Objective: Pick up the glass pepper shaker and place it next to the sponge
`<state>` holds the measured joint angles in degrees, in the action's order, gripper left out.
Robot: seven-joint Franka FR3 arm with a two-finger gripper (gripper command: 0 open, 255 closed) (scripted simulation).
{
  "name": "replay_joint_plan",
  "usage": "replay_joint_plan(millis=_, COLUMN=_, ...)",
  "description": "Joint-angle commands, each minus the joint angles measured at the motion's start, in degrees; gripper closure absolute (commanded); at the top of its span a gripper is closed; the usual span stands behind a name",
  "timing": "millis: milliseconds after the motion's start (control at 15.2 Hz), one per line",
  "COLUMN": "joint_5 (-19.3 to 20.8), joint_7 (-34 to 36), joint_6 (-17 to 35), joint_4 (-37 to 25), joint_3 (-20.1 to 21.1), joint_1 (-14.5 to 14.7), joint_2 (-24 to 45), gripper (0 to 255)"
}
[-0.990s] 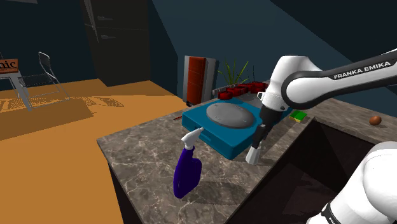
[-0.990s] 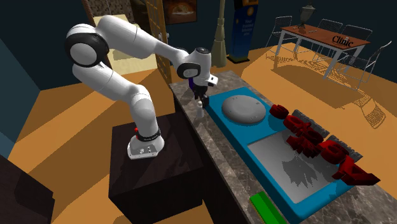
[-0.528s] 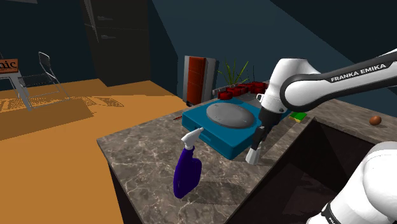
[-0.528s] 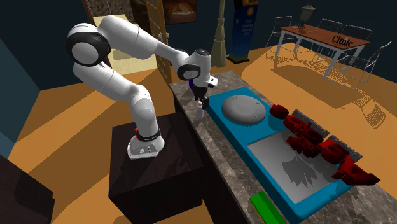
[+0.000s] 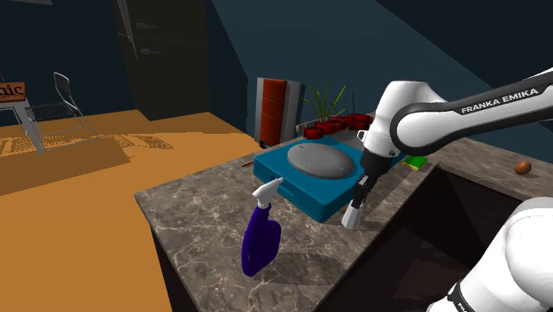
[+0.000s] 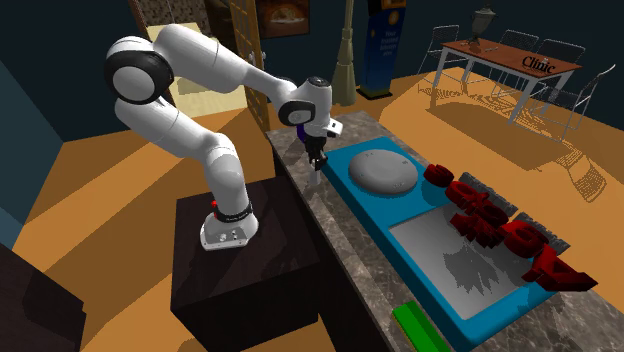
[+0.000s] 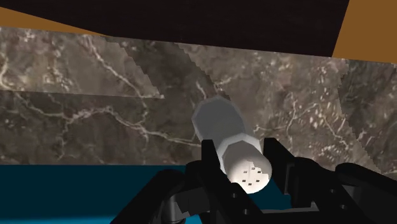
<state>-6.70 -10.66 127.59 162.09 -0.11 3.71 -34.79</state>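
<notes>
Held! The pepper shaker [image 7: 221, 126] is gripped by the black gripper [image 7: 242, 151] just under its perforated cap, one finger pressed to each side.

Very little has been shifted in the last second. The forearm has been swung a touch and the hand eased down by a hair. The pale shaker [image 5: 353, 215] is carried tilted at the near corner of the blue tray [image 5: 306, 202], on the side toward the stand [image 6: 240, 270]. Whether its base has been cleared of the marble counter [image 5: 195, 213] cannot be told for certain; if so, only barely. The grasp is therefore judged done and the lift only just begun, if at all, with the whole carry yet to be made.

The green sponge [image 5: 415, 161] is found beside the tray's stand-side edge, near the opposite end, well apart from the shaker. Most of the length of the tray will have to be travelled, likely along its stand-side edge.

On the tray, a grey dome [image 5: 317, 161] is set at the shaker's end, and red pieces [image 6: 490, 215] are clustered along the far edge. A purple spray bottle [image 5: 260, 244] is stood off the tray's near end, close to the counter's corner.

The counter is drawn as veined brown marble. Beyond the tray an orange floor [image 5: 80, 159] is spread out. A table [image 6: 510, 55] ringed with wire chairs is placed far off, and dark walls are drawn behind.
</notes>
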Motion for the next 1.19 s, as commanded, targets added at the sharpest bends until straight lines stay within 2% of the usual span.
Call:
replay_joint_plan(millis=0, joint_5=-0.01, joint_7=0.02, joint_6=-0.02, joint_4=0.12, joint_3=0.01, joint_1=0.01, joint_2=0.08, gripper=255)
replay_joint_plan(millis=132, joint_5=0.02, joint_7=-0.03, joint_6=-0.05, joint_4=0.10, joint_3=-0.03, joint_1=-0.02, joint_2=0.06, gripper=255)
replay_joint_plan(millis=1122, joint_5=0.95, joint_7=1.32, joint_6=-14.17, joint_4=-8.25, joint_3=-0.04, joint_1=-0.46, joint_2=-5.75, gripper=255)
